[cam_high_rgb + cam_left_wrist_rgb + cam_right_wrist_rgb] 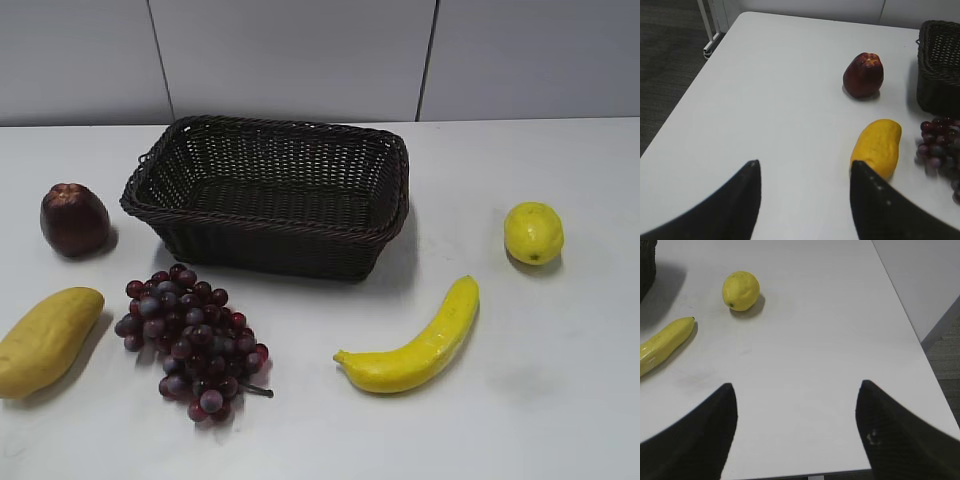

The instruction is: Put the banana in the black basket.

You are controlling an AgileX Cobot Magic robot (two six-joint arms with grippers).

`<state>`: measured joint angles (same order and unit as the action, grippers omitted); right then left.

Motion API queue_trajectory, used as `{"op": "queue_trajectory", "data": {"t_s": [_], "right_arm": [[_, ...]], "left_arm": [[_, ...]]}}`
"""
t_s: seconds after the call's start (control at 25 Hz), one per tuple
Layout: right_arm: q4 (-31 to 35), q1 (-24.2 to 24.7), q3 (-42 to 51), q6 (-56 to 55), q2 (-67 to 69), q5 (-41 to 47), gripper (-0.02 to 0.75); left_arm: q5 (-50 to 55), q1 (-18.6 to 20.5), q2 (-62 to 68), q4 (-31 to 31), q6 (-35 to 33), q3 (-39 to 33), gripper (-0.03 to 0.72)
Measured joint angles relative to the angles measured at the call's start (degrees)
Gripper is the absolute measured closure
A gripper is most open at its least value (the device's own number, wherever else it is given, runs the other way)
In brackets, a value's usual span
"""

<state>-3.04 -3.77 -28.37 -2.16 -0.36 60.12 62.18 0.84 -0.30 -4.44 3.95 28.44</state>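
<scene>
The banana [420, 345] is bright yellow and curved and lies on the white table, in front of the black basket's right corner. Its end also shows in the right wrist view [662, 345]. The black basket [270, 235] is woven wicker, empty, at the table's middle back; a corner shows in the left wrist view [940, 65]. My left gripper [805, 167] is open and empty above bare table, left of the mango. My right gripper [796, 387] is open and empty, near the table's front right edge, apart from the banana. Neither gripper shows in the exterior view.
A lemon [533, 232] sits right of the basket. A dark red apple [74, 219] sits left of it. A dull-yellow mango [45, 340] and purple grapes [190, 340] lie at the front left. The table's edges show in both wrist views.
</scene>
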Motion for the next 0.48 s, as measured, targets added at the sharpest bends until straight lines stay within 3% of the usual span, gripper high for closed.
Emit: {"op": "queue_trajectory", "data": {"t_s": [0.48], "right_arm": [[0.0, 0.0, 0.0, 0.0, 0.0, 0.0, 0.148]], "left_arm": [[0.0, 0.0, 0.0, 0.0, 0.0, 0.0, 0.129]]}}
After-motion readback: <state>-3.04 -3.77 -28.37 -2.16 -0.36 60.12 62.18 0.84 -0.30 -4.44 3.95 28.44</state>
